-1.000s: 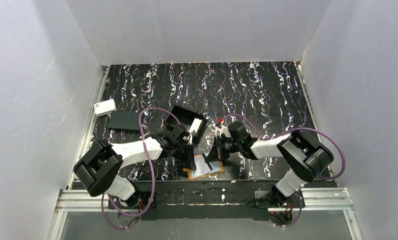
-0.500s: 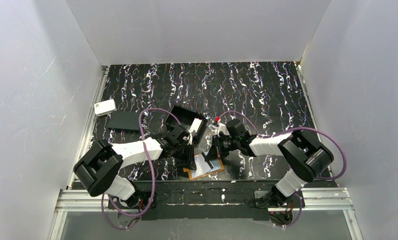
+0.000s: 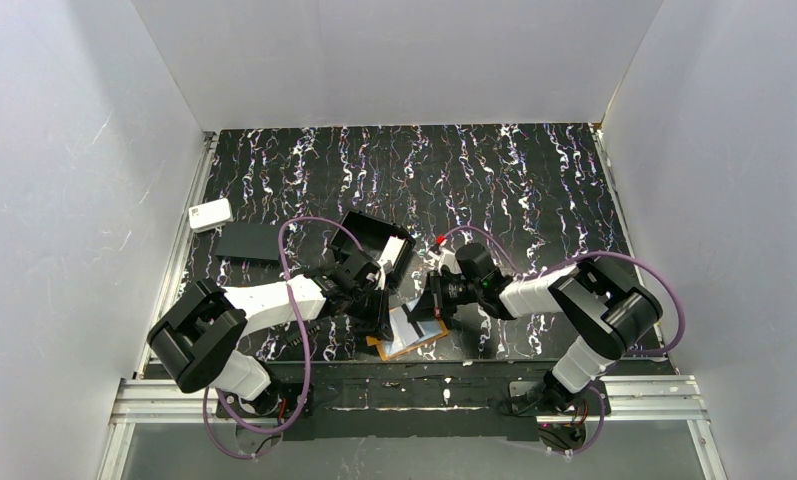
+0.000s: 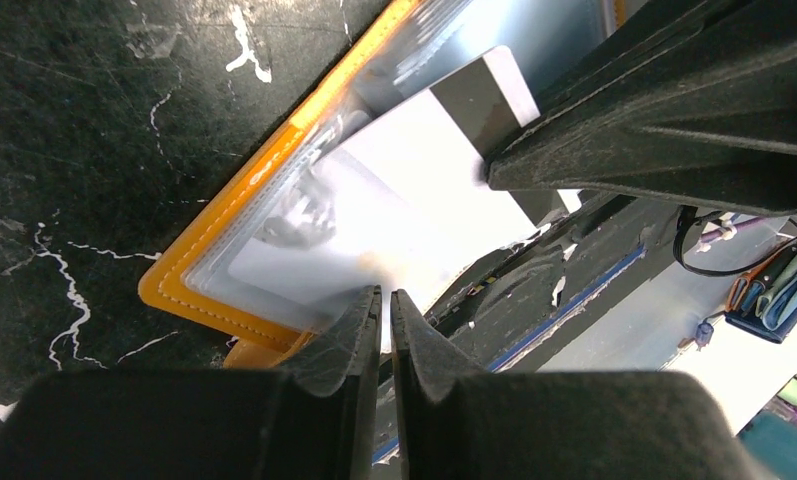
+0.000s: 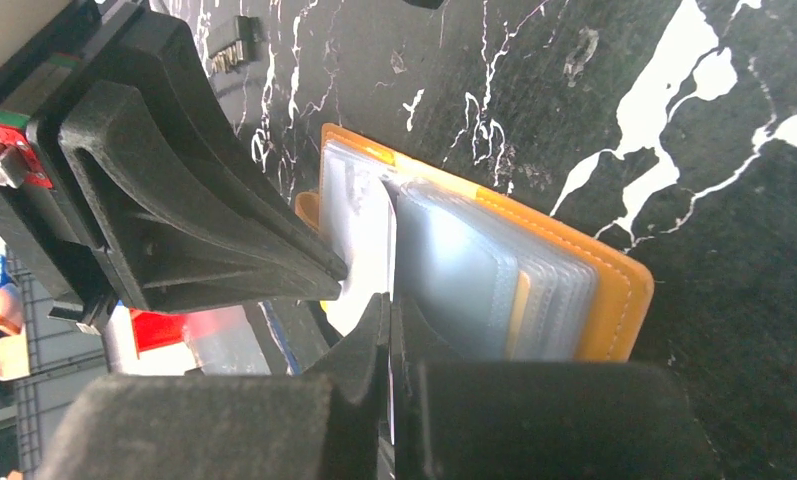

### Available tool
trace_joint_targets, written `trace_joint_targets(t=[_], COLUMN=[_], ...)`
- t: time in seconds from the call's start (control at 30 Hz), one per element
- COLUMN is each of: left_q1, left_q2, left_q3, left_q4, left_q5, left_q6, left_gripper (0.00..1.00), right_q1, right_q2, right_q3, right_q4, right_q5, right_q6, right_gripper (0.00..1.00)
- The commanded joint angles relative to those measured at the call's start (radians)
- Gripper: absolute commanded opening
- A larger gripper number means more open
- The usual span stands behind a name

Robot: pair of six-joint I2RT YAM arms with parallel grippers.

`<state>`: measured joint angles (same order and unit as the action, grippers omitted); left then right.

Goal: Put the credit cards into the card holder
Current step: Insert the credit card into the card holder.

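Black marble-patterned table (image 3: pixel 534 180), veined in white, sits between plain white walls. Close to its near edge, about midway along, the orange card holder (image 3: pixel 410 338) lies spread open with its clear pockets up. The left gripper (image 4: pixel 385 296), jaws almost together, pinches one clear pocket leaf. The right gripper (image 5: pixel 389 305), jaws closed, nips a white credit card (image 4: pixel 414 150) with a dark stripe, its end in among the pockets. A grey print (image 4: pixel 304 210) under the plastic is too blurred to read. Behind the left gripper stands a black open tray (image 3: pixel 359 222). A flat black rectangle (image 3: pixel 249 242) and a white rounded box (image 3: pixel 210 214) lie by the left edge. From above, both grippers hide much of the holder.
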<state>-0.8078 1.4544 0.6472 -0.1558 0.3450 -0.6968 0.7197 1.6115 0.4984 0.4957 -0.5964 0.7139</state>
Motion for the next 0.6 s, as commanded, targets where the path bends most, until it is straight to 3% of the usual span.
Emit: trace_joint_targets(t=[0.0, 0.17, 0.3, 0.43, 0.57], left_q1=[-0.006, -0.005, -0.001, 0.018, 0.036], left_q2=[0.021, -0.007, -0.068, -0.148, -0.178], left_q3=[-0.038, -0.005, 0.070, 0.092, 0.043], left_q4=[-0.065, -0.091, -0.166, -0.246, -0.268], left_q5=[-0.043, -0.053, -0.059, -0.076, -0.074], left_q6=[0.020, 0.035, 0.042, 0.042, 0.037], left_gripper=[0.08, 0.09, 0.22, 0.31, 0.25], right_q1=[0.023, 0.023, 0.020, 0.021, 0.022], right_q2=[0.055, 0.070, 0.071, 0.031, 0.011], right_q3=[-0.025, -0.039, -0.009, 0.069, 0.121], right_q4=[0.090, 0.111, 0.008, -0.216, -0.369], right_q5=[0.035, 0.009, 0.039, 0.108, 0.137], right_q6=[0.042, 0.102, 0.055, -0.059, -0.118], right_gripper=[0.01, 0.01, 0.02, 0.18, 0.26])
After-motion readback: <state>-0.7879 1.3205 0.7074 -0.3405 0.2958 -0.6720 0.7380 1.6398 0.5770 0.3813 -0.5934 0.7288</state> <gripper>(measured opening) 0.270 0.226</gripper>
